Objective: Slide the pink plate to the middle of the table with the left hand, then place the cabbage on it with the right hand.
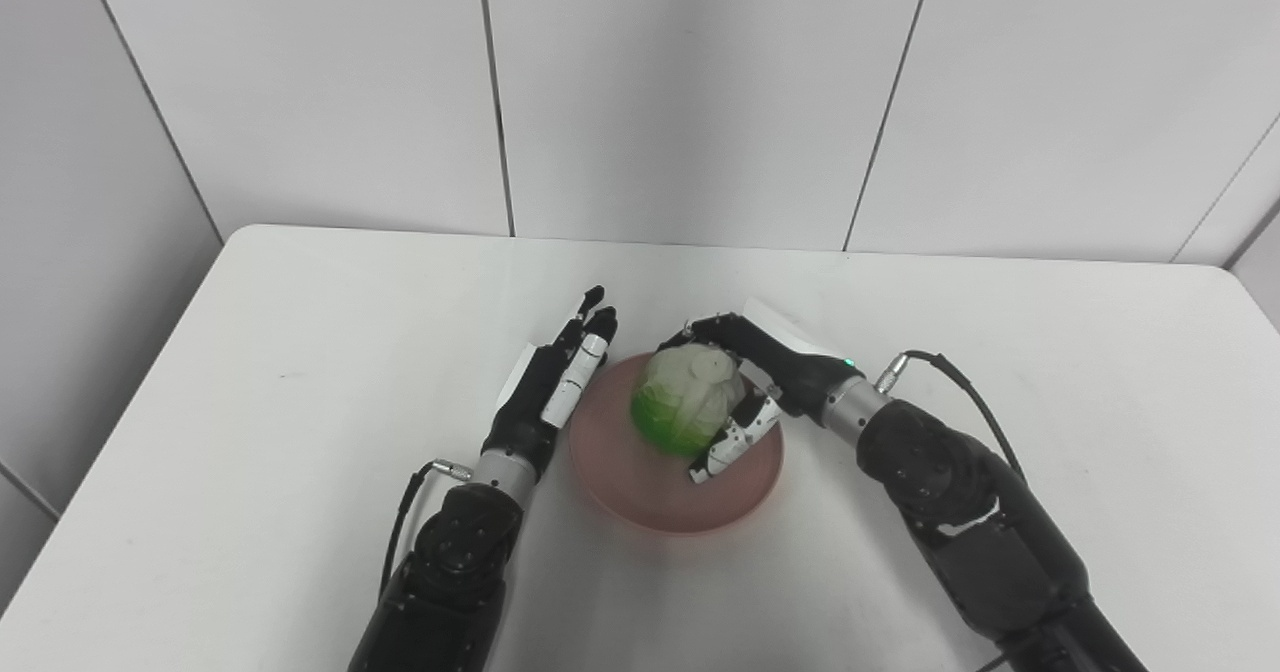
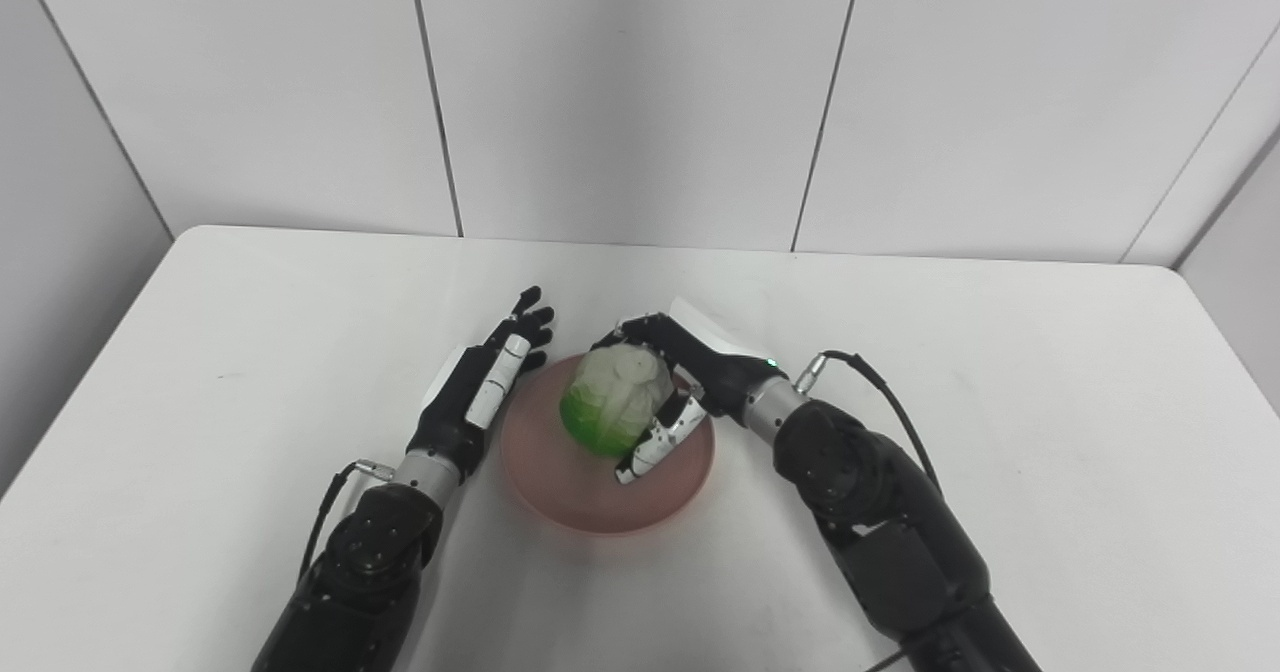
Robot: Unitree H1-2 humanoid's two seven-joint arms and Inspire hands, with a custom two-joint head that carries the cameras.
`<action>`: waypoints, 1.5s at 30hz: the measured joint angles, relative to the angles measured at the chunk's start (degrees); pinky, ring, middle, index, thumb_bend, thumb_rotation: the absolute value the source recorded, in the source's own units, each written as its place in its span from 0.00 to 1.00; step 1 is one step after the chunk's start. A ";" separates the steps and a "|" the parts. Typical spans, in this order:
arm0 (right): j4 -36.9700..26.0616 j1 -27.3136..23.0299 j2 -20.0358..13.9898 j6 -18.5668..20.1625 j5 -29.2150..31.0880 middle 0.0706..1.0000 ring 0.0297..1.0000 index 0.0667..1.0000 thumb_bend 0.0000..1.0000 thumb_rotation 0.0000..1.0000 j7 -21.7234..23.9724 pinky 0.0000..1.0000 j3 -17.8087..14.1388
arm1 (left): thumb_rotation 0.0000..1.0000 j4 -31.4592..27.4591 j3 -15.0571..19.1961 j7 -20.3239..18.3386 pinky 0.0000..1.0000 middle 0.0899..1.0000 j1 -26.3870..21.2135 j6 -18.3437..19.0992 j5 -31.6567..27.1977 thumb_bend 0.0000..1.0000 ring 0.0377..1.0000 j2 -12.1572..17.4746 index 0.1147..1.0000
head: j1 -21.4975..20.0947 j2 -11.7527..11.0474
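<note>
The right hand [image 1: 745,377] is wrapped around the cabbage [image 1: 688,398] over the pink plate [image 1: 650,482] — its fingers [image 1: 708,332] curl over the pale top of the head from the far side, while the thumb [image 1: 730,442] stretches along the near right flank, its tip down by the plate's surface. The cabbage, white at the crown and bright green low on the side away from the palm, sits at the far part of the plate; whether it rests fully on the plate or is held just above it cannot be told. The left hand [image 1: 560,377] lies just to the left of the plate — fingers straight, close together and pointing away from the robot, holding nothing, its inner edge against or right beside the plate's left rim. The plate lies between the two hands on the white tabletop [image 1: 250,402], roughly at its middle, the near half bare below the right thumb. Both black forearms angle inward from the near edge, a cable looping off each wrist, with white wall panels behind.
</note>
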 measured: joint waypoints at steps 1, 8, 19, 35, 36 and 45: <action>0.19 0.11 0.10 -0.26 -0.17 0.44 0.40 0.48 0.52 0.00 -0.01 0.40 0.28 | 1.00 0.00 -0.04 0.00 0.89 0.94 -0.01 0.00 0.01 0.76 0.93 0.01 0.95 | 0.00 0.00; 2.06 0.01 0.51 -3.89 -3.35 0.45 0.39 0.48 0.52 0.00 -1.75 0.40 2.23 | 1.00 0.13 -0.10 0.00 0.90 0.95 -0.03 0.00 -0.04 0.74 0.93 0.00 0.94 | 0.70 -0.97; 3.04 -0.12 1.69 -4.87 -4.13 0.52 0.55 0.46 0.52 0.07 -2.50 0.53 2.97 | 1.00 1.18 -0.03 -0.02 0.87 0.94 -0.04 -1.64 -1.30 0.72 0.91 0.00 0.94 | 0.79 -2.11; -4.34 -0.62 0.58 2.52 -11.18 0.94 0.93 0.94 0.95 0.49 4.34 0.85 6.16 | 1.00 -0.28 0.52 -0.29 0.91 0.98 0.75 -1.12 -1.35 0.76 0.96 -0.21 0.97 | -0.09 -2.46; -4.70 -0.63 0.56 3.00 -11.30 0.94 0.93 0.94 0.97 0.50 4.85 0.85 6.16 | 1.00 -0.39 0.71 -0.21 0.91 0.98 0.85 -0.99 -1.39 0.75 0.96 -0.35 0.98 | 0.00 -2.46; -10.46 -0.37 -2.05 6.94 -12.93 0.98 0.95 0.99 1.00 0.49 11.46 0.93 6.38 | 1.00 -0.84 1.30 0.24 0.89 0.98 1.04 -0.27 -1.64 0.78 0.96 -1.10 0.98 | -0.61 -2.55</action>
